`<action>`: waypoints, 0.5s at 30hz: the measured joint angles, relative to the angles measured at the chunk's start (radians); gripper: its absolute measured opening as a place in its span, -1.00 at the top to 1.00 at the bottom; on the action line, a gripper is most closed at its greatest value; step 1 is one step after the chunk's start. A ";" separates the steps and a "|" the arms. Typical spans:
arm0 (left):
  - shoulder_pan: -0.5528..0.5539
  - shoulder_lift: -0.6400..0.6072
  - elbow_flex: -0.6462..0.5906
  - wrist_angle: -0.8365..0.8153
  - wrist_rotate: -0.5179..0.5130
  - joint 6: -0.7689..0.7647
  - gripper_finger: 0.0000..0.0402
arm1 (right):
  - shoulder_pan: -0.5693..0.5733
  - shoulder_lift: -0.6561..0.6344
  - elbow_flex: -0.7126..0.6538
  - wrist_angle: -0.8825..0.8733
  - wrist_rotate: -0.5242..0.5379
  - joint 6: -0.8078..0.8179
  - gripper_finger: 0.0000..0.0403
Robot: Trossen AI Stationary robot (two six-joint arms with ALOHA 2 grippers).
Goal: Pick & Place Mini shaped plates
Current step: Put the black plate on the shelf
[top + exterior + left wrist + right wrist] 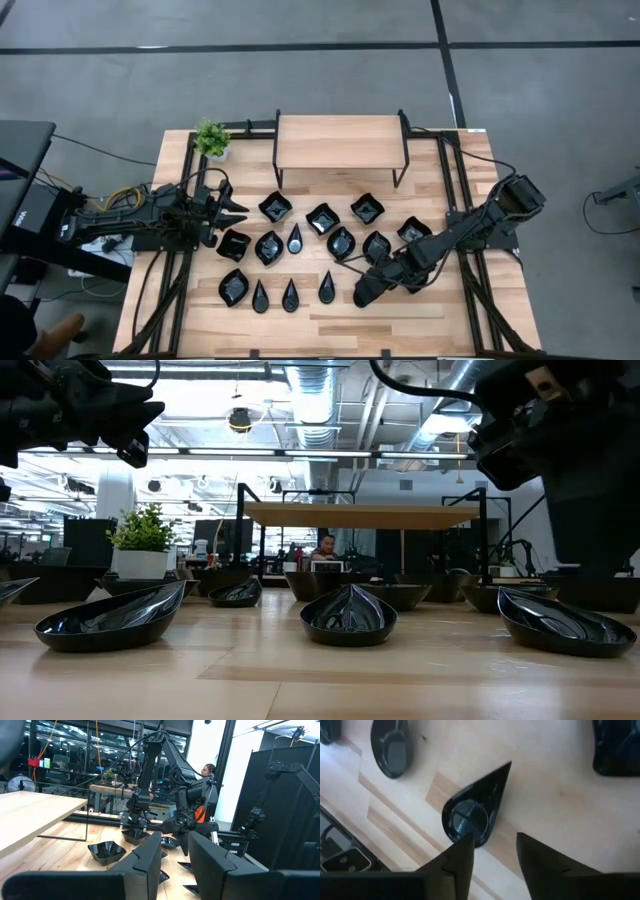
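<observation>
Teardrop plate flat on the desk, in the front row of the mini shaped plates, with the right gripper low just beside its round end — jaws apart, nothing between them, one finger at or over the rim. Likely trouble, by judgement: a nudge or tip of the glossy dish from that finger, a slide toward the neighbouring oval plate, or a thin pinch on the rim and a slip. Hard to make out: real contact between finger and rim, and plates cut off at the wrist view's edges — left gripper waiting well apart over the desk's left side, jaws narrowly parted and empty.
</observation>
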 joint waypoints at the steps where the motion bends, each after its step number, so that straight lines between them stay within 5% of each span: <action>1: 0.000 0.000 0.000 0.000 0.000 0.000 0.51 | 0.000 0.000 0.000 0.000 0.006 -0.002 0.21; 7: 0.000 0.000 0.000 0.000 0.000 0.000 0.51 | 0.000 0.000 0.000 0.010 0.012 -0.015 0.06; 15: 0.000 0.000 0.000 0.000 0.000 0.000 0.51 | 0.000 0.081 0.000 0.069 0.007 -0.019 0.16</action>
